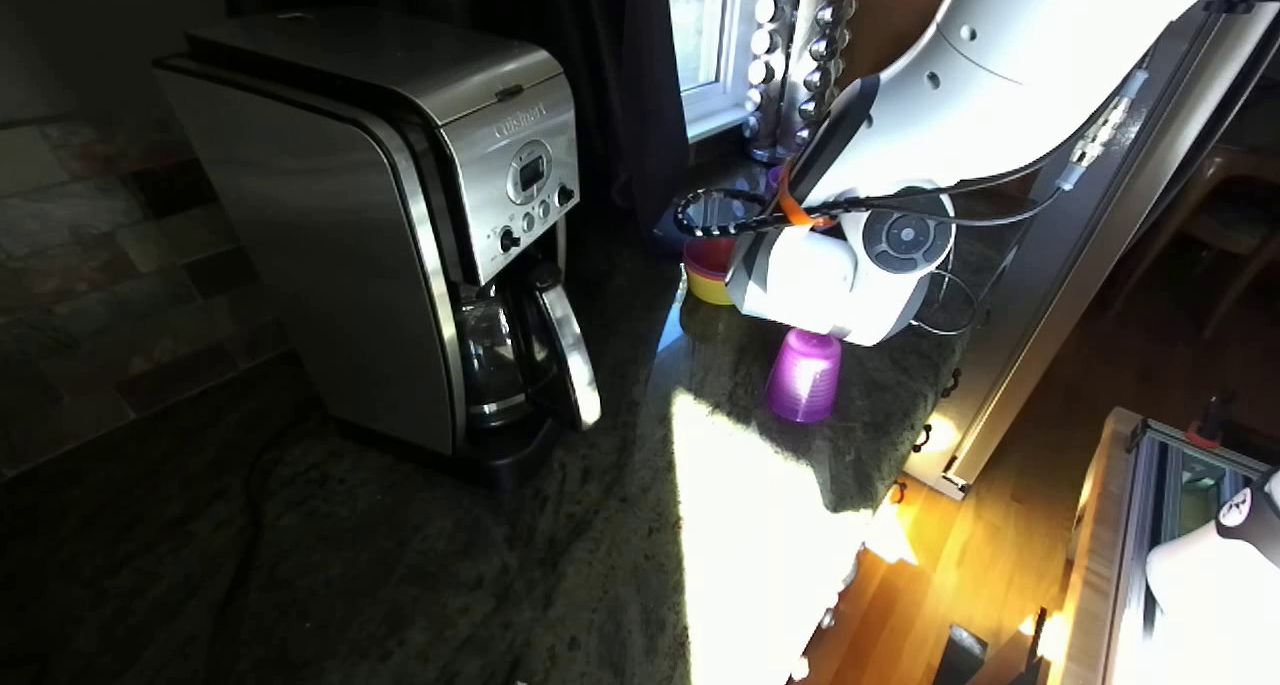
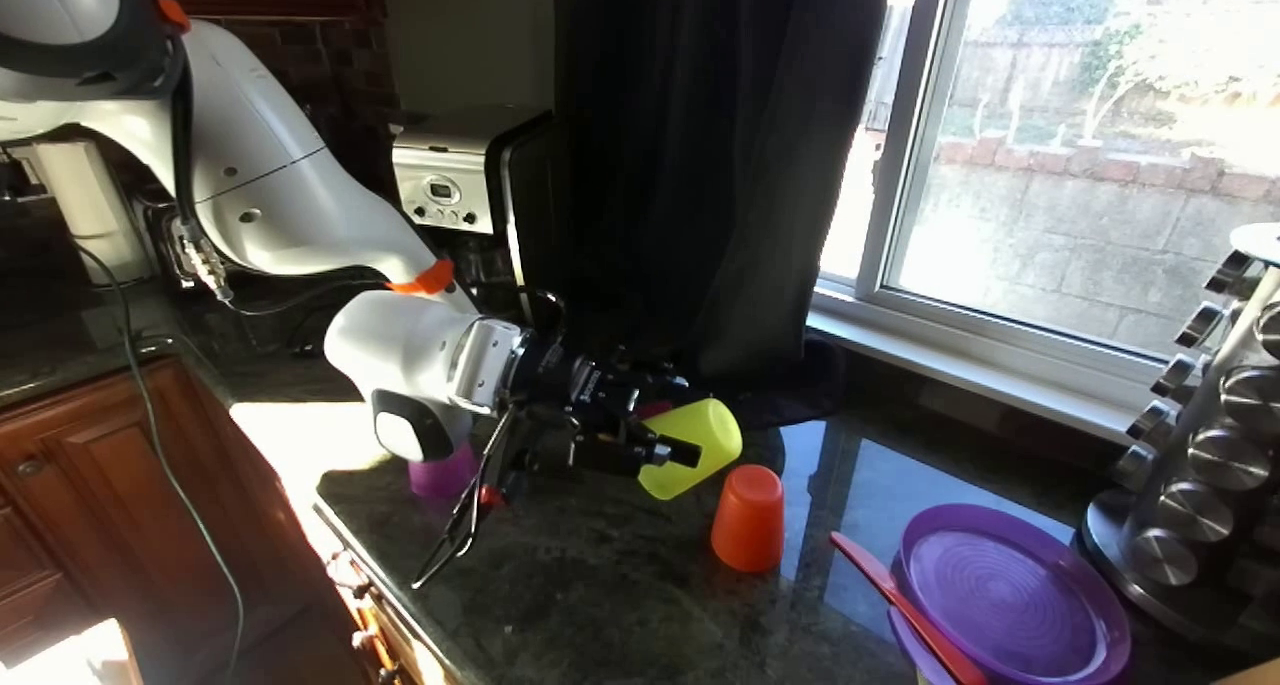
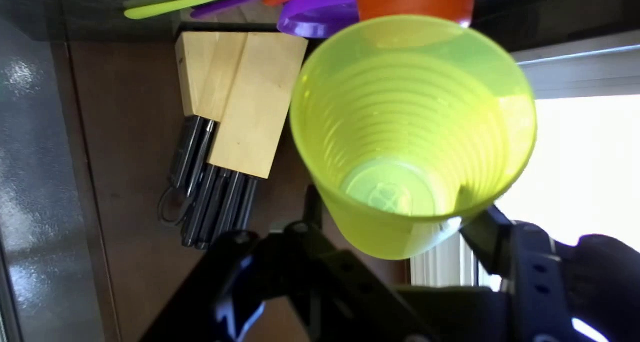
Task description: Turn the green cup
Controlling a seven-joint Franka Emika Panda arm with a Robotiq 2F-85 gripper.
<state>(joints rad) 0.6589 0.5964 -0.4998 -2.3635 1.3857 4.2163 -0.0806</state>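
The green cup (image 2: 715, 427) is lime-green and hangs tilted in an exterior view, its base up toward the window and its open rim low. My gripper (image 2: 680, 415) is shut on it, with a dark finger on each side. In the wrist view I look into the open mouth of the green cup (image 3: 360, 132), with the gripper's fingers (image 3: 396, 214) at its left and right sides. Its rim does not touch the counter. The arm hides the cup and gripper in an exterior view.
An upside-down orange cup (image 2: 748, 520) stands close beside the green cup. A purple cup (image 1: 805, 375) stands under the wrist. Nearby are stacked bowls (image 1: 708, 283), a purple plate (image 2: 1015, 595) with a red knife (image 2: 890, 590), a spice rack (image 2: 1200, 455), a knife block (image 3: 255, 102) and a coffee maker (image 1: 330, 215).
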